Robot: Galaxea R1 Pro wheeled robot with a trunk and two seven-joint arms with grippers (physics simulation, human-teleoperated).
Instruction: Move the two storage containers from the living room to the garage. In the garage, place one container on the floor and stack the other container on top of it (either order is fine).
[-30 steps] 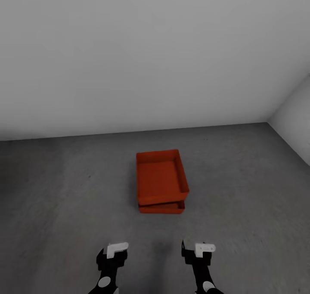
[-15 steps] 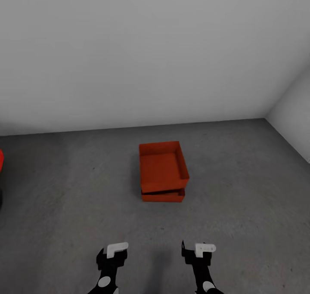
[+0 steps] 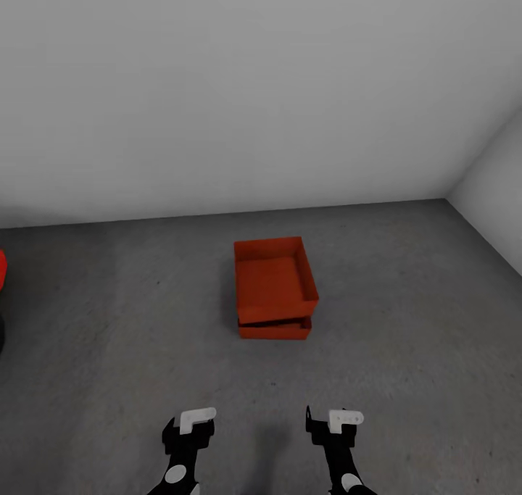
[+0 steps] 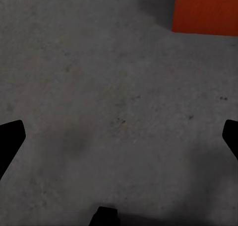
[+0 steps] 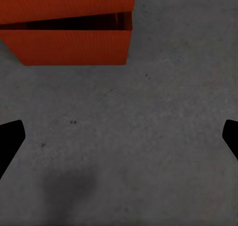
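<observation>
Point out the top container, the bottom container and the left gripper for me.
top container (image 3: 274, 281), head view, its inner bottom.
bottom container (image 3: 274, 330), head view, its near wall.
left gripper (image 3: 190, 430), head view, between the fingertips.

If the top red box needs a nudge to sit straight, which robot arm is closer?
Probably the right. The stacked containers sit ahead, slightly toward the right gripper, and fill more of the right wrist view. The left gripper sees just a corner. Both jaws are open and empty.

The floor (image 3: 406, 321) looked like matt grey concrete, faintly speckled and blotchy, a little rough. The two stacked bins (image 3: 274, 286) had thin, plain red-orange walls with a dull, plastic-like finish and no sheen. The walls (image 3: 239, 89) were smooth, flat white. The fingers (image 4: 11, 140) were matt black, seemingly hard plastic.
</observation>
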